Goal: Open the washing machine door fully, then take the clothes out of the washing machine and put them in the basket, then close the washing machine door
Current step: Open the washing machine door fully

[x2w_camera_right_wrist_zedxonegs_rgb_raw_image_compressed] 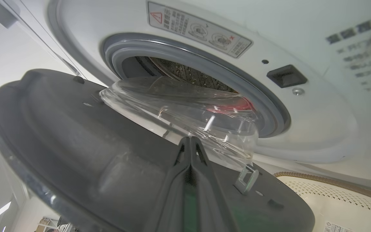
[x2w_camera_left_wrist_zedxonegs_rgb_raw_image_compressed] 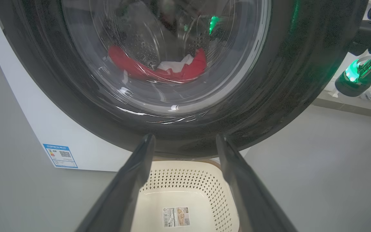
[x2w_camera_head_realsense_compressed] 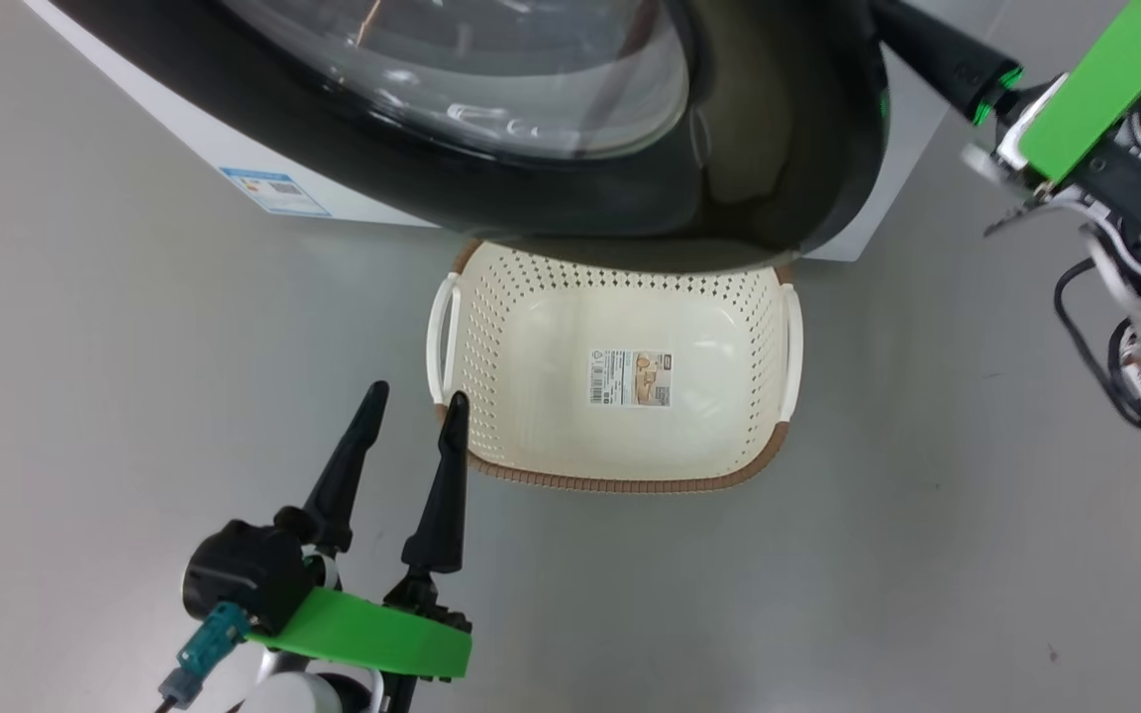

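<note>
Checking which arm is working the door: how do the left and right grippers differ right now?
The left gripper is open, fingers spread; the right gripper is shut, fingers pressed together. The left gripper hangs by the basket's near left corner, holding nothing; the right gripper reaches behind the washing machine door, fingers along its inner face. Both have long dark fingers.

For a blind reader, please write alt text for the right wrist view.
The washing machine door stands partly open, grey inner face and glass bowl toward the camera, the shut right hand reaching along it. Behind, red clothes show in the washing machine; the basket is at lower right.
</note>
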`<state>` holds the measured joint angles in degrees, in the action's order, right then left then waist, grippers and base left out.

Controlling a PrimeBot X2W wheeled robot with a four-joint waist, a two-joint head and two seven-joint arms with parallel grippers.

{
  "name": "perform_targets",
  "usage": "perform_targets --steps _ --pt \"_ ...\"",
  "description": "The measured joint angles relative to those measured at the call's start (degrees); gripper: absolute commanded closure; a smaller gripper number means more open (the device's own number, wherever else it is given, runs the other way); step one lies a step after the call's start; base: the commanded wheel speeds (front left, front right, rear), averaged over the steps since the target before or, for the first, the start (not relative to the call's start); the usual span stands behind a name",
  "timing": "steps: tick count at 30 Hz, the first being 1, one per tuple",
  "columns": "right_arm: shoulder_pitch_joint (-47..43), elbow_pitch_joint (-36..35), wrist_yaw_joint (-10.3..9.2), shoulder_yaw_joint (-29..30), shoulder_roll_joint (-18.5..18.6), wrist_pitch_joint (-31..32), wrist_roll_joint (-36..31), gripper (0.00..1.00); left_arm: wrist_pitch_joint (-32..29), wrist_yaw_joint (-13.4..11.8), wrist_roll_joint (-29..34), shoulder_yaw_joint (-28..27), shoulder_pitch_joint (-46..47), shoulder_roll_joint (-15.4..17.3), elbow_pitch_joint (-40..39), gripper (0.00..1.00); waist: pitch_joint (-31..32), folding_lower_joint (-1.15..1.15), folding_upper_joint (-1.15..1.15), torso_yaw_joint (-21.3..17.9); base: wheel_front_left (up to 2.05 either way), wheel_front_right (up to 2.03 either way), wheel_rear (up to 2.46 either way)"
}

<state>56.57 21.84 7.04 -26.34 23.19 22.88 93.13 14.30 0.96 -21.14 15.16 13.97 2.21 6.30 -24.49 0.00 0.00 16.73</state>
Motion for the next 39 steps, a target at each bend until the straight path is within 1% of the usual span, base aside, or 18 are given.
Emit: perform_targets --steps 11,20,25,32,37,39 --pt "-7.2 -3.3 0.01 -2.3 -3.5 1.7 -0.8 1.00 0.0 0.0 0.5 -0.2 -2.1 0.0 0.5 0.00 3.5 0.00 0.00 -0.8 0.00 0.00 0.00" --pt "-10.7 -5.7 0.01 -3.2 -4.4 3.5 -0.9 1.00 0.0 0.0 0.5 -0.3 -2.4 0.0 0.3 0.00 5.0 0.00 0.00 -1.2 0.00 0.00 0.00" --pt "-12.8 -7.0 0.01 -4.3 -5.6 4.4 -1.0 1.00 0.0 0.0 0.5 -0.4 -2.6 0.0 0.3 0.00 5.5 0.00 0.00 -1.2 0.00 0.00 0.00" --pt "-14.3 -7.8 0.01 -4.3 -6.4 3.3 -1.7 1.00 0.0 0.0 0.5 -0.5 -3.6 0.0 0.1 0.00 6.3 0.00 0.00 -1.2 0.00 0.00 0.00" --pt "-14.3 -6.9 0.01 -3.9 -6.9 1.9 -2.1 1.00 0.0 0.0 0.5 -0.6 -3.6 0.1 0.1 0.00 6.4 0.00 0.00 -1.2 0.00 0.00 0.00" --pt "-14.3 -6.5 0.01 -3.9 -7.0 0.9 -3.2 1.00 0.0 0.1 0.5 -0.7 -3.6 0.0 0.1 0.00 6.6 0.00 0.00 -1.3 0.00 0.00 0.00"
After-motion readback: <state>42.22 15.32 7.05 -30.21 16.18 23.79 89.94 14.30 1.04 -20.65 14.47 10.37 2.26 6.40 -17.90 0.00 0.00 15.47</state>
